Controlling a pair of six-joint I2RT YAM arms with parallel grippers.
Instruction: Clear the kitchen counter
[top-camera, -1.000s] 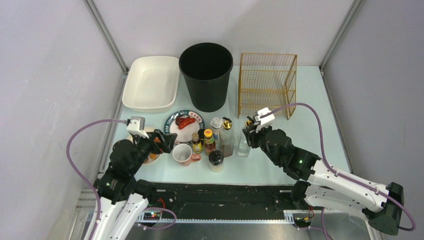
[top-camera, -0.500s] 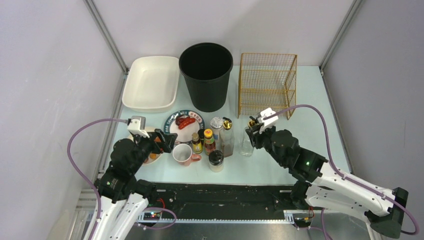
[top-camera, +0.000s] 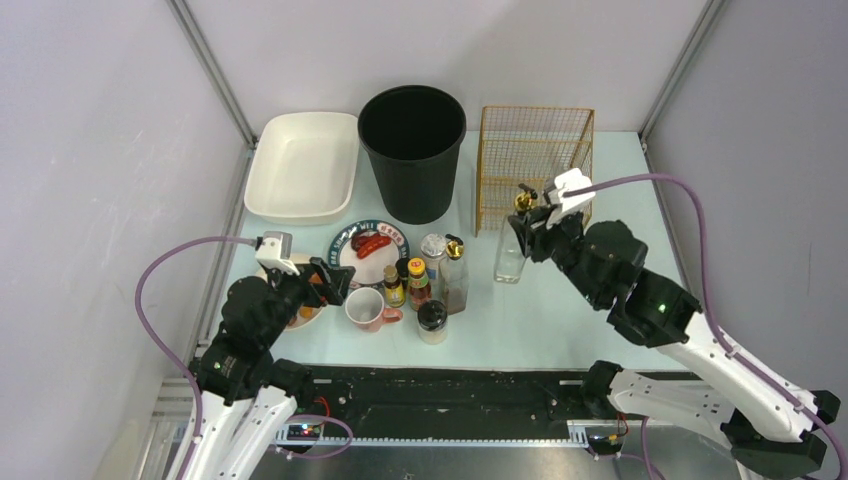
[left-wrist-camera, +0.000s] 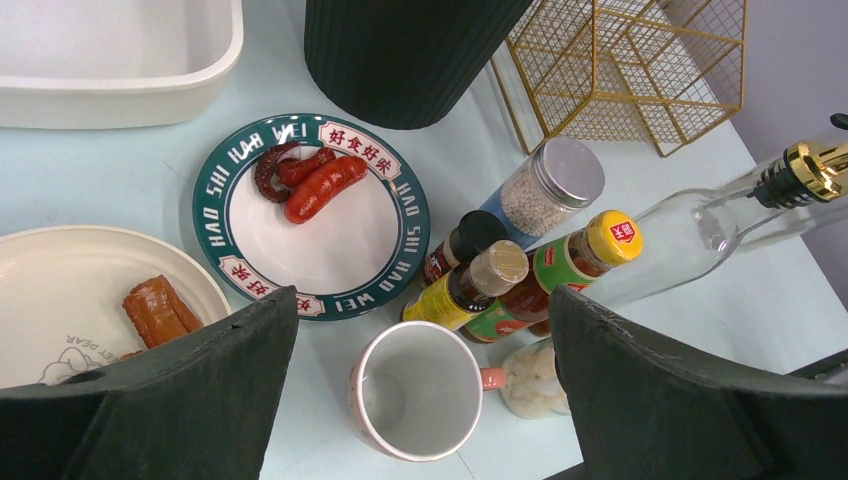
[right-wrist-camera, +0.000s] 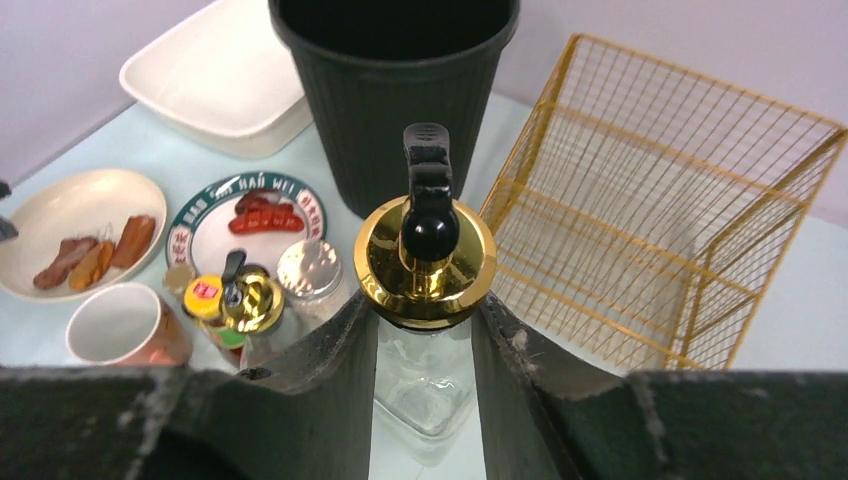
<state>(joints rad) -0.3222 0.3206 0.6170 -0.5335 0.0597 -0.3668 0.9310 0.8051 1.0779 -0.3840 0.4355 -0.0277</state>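
A: What does the right end effector (right-wrist-camera: 425, 340) hold?
B: A glass bottle (top-camera: 507, 262), pinched at the neck, by the basket (top-camera: 535, 165).
A: And the left end effector (left-wrist-camera: 422, 310)?
B: Wide open, empty, over the green counter (top-camera: 540, 320).

Clear glass bottle (right-wrist-camera: 425, 375), glossy gold metal collar. Basket (top-camera: 533, 160): thin gold wire. Bin (top-camera: 411, 150): matt black ribbed plastic. Table (top-camera: 520, 320): smooth, matt. Plate (left-wrist-camera: 330, 250): glossy glaze.

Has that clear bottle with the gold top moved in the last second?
Yes: the clear bottle has shifted rightward and farther back, nearer the gold wire basket.
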